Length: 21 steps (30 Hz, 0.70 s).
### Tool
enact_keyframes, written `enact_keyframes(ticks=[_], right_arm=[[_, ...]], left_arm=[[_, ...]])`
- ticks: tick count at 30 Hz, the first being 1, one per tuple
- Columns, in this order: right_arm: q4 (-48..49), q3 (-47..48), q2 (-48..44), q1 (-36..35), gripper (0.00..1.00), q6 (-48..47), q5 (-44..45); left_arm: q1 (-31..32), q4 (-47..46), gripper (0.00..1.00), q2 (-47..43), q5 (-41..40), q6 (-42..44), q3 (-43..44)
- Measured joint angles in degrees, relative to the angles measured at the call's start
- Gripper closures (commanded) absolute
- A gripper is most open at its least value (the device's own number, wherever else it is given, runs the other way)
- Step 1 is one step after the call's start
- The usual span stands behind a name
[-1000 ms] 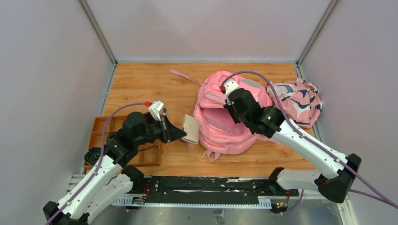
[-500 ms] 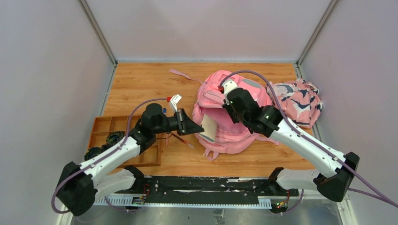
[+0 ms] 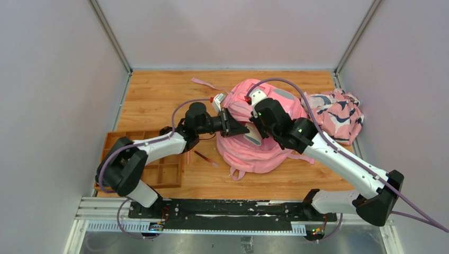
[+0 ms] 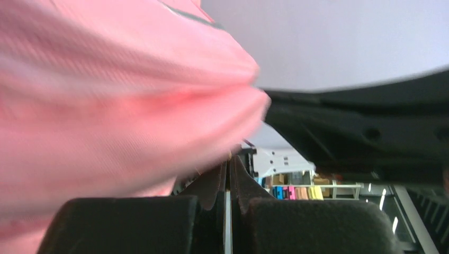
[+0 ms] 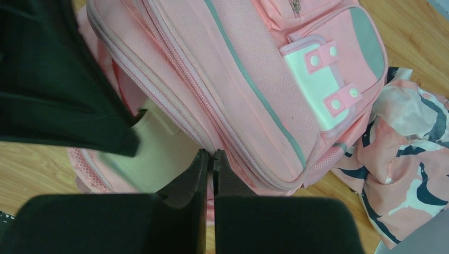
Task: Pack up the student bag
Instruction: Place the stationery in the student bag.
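The student bag (image 3: 262,156) lies on the wooden table (image 3: 159,95), right of centre, with its main opening facing the left arm; its white-pink square patch (image 5: 317,84) faces up. The right gripper (image 5: 210,156) is closed, pinching the zippered rim of the bag's opening; the pads meet with pink fabric at their tips. The left gripper (image 3: 239,128) reaches into that opening; its jaws are closed on a pale flat item (image 5: 159,156), which sits partly inside the bag under the raised rim. In the left wrist view only a thin pale sliver shows between the pads, with blurred pink fabric above. A pink cloth with a navy-white pattern (image 3: 339,114) lies just beside the bag on the right; a wooden compartment tray (image 3: 164,172) sits at the near left; a red pen (image 3: 204,157) lies between tray and bag.
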State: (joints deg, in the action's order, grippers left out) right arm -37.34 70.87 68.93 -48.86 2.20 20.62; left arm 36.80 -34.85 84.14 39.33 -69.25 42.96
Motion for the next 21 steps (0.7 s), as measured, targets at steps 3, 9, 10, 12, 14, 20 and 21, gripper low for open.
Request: enact_keyframes(ticks=[3,9,10,12,14,20,21], right_arm=[[0.04,0.00,-0.02,0.00,1.00,0.35,-0.04],[-0.42,0.00,-0.11,0.26,1.00,1.42,-0.02],[-0.46,0.00,-0.13,0.26,1.00,1.55,0.00],[-0.46,0.00,-0.22,0.26,1.00,1.99,0.00],[-0.59,0.00,-0.42,0.26,1.00,2.49,0.00],[-0.81,0.00,-0.79,0.24,1.00,3.10,-0.07],[-0.81,0.00,-0.79,0.24,1.00,3.19,-0.09]], left_arm=[[0.04,-1.51,1.00,6.47,-0.11,0.11,3.67],[0.15,-2.29,0.80,13.38,-2.21,1.84,7.61],[0.15,-2.25,0.69,14.49,-2.95,2.16,8.17],[0.13,-1.88,0.54,16.39,-3.98,2.80,8.66],[0.09,-0.96,0.45,17.33,-4.70,3.13,8.63],[0.09,5.81,0.39,13.60,-7.39,6.54,7.89],[0.09,7.08,0.39,12.35,-7.80,7.26,7.50]])
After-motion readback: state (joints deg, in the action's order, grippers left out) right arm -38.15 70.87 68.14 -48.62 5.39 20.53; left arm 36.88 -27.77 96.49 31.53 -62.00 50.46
